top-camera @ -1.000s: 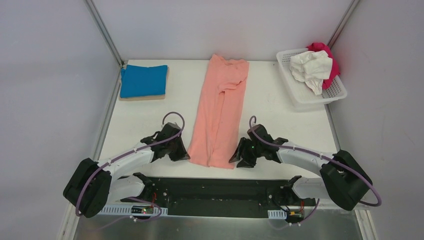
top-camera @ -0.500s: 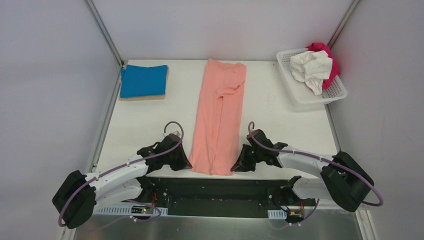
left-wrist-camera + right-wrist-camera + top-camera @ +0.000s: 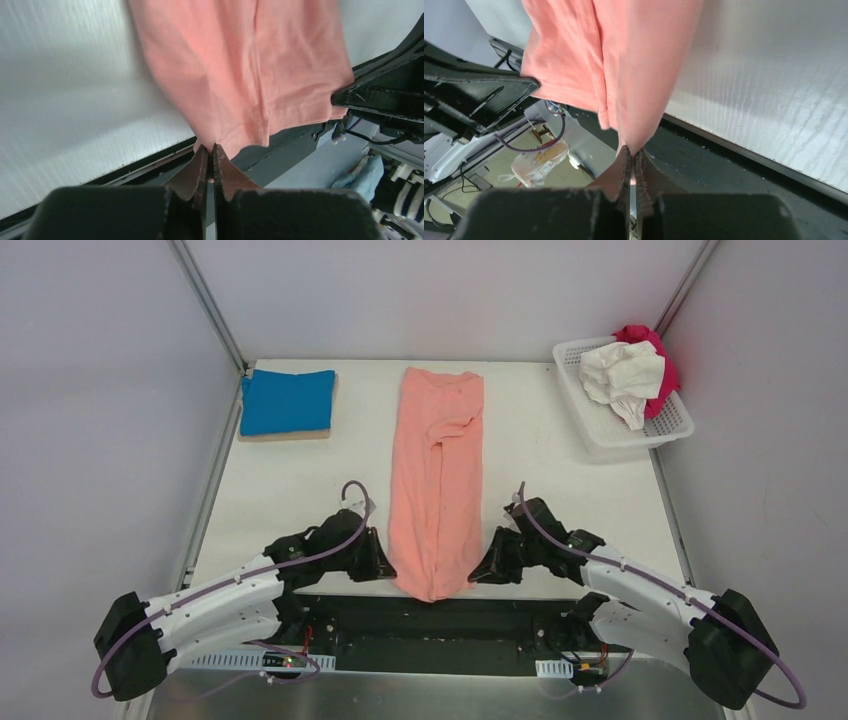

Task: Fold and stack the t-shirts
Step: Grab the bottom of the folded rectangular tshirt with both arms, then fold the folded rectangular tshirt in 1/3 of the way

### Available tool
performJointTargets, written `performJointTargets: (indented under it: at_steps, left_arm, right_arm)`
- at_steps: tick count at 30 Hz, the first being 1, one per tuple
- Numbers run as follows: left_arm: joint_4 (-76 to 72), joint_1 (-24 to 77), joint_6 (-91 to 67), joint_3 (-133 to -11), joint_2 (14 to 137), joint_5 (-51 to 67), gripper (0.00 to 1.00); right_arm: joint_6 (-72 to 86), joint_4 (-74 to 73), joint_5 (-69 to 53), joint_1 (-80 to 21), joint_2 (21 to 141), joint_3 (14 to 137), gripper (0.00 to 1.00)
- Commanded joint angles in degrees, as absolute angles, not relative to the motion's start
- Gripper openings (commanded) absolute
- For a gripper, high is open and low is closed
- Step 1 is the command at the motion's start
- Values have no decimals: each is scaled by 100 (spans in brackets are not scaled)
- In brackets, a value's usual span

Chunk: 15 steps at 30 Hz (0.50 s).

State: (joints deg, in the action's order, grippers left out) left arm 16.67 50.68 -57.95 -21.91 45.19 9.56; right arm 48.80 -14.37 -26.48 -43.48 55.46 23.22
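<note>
A salmon-pink t-shirt [image 3: 438, 475], folded lengthwise into a long strip, runs from the back of the table to its front edge, where its near end droops over. My left gripper [image 3: 385, 565] is shut on the near left corner of the hem; the left wrist view shows the pink cloth [image 3: 240, 65] pinched at my left gripper's [image 3: 210, 148] tips. My right gripper [image 3: 480, 570] is shut on the near right corner, with the cloth [image 3: 624, 55] hanging from my right gripper's [image 3: 633, 150] tips. A folded bright blue t-shirt [image 3: 287, 402] lies at the back left.
The blue shirt rests on a thin tan board [image 3: 285, 435]. A white lattice basket [image 3: 570, 380] at the back right holds a crumpled white shirt [image 3: 622, 375] and a magenta one [image 3: 655, 350]. The white table [image 3: 300, 490] ends at a dark base rail [image 3: 440, 625].
Both grippers have drawn back toward the near edge, pulling the pink shirt with them. It now lies straighter, its near end over the edge. My right gripper has shut on its corner.
</note>
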Motion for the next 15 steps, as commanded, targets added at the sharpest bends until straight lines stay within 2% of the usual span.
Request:
performJointTargets:
  at_steps: [1,7,15]
  left_arm:
    - [1726,5042,-5021,-3060,4853,150,0]
    - [1723,4716,-4362,-4154,5858,-1096,0]
    - [1604,3840,-4038,-5366,7412,-826,0]
  right_arm:
    - [4249,-2024,-2232,-4013,5626,3104,0]
    - [3635,-2074,-1702,-3651,6348,4041,0]
    - [3475,-1599,-1495,-3119,7516,4977,0]
